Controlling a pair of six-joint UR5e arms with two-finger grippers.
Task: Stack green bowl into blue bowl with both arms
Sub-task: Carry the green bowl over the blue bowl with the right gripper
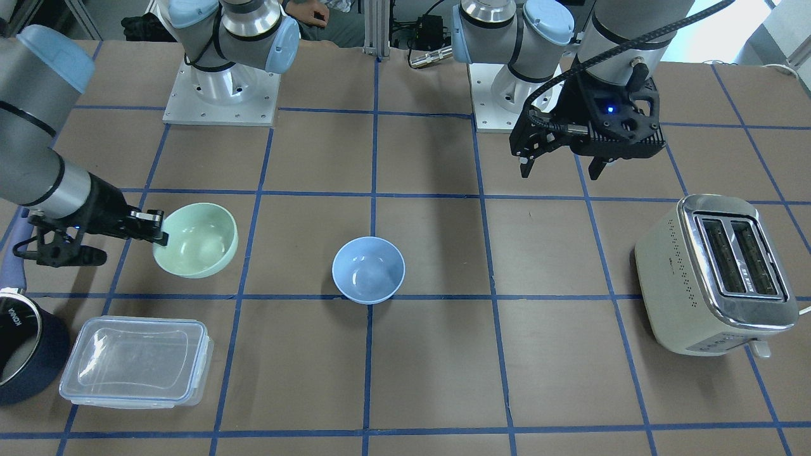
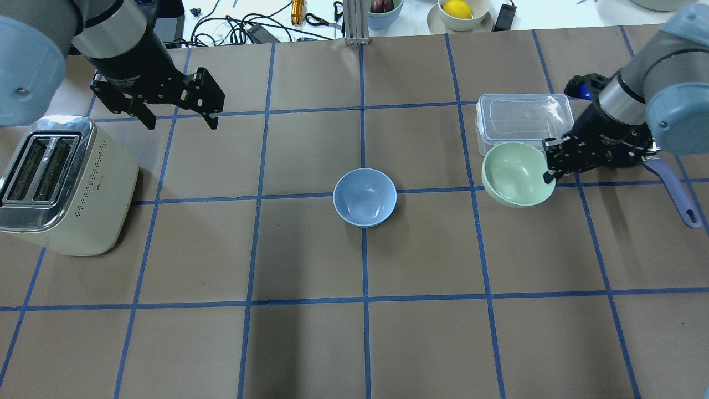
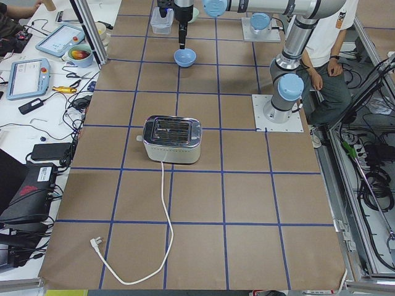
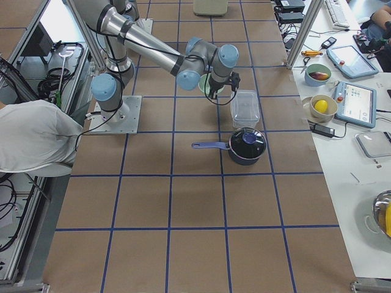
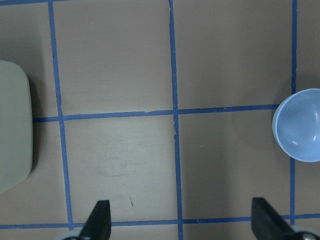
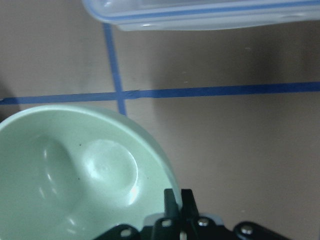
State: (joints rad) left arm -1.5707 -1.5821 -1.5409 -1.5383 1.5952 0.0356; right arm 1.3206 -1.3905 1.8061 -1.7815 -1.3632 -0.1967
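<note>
The pale green bowl (image 1: pixel 196 244) is at the right gripper's side of the table, next to the clear container. My right gripper (image 1: pixel 158 229) is shut on its rim; the overhead view (image 2: pixel 549 162) and the right wrist view (image 6: pixel 179 200) show the fingers pinching the edge of the green bowl (image 2: pixel 515 173) (image 6: pixel 75 175), which looks slightly tilted. The pale blue bowl (image 1: pixel 369 269) stands empty at the table's middle (image 2: pixel 364 198). My left gripper (image 2: pixel 180 119) hangs open and empty above the table between the toaster and the blue bowl (image 5: pixel 300 125).
A cream toaster (image 2: pixel 61 183) stands on the left arm's side. A clear lidded container (image 2: pixel 523 116) lies just beyond the green bowl. A dark navy saucepan (image 1: pixel 25 348) with a long handle (image 2: pixel 673 194) sits under the right arm.
</note>
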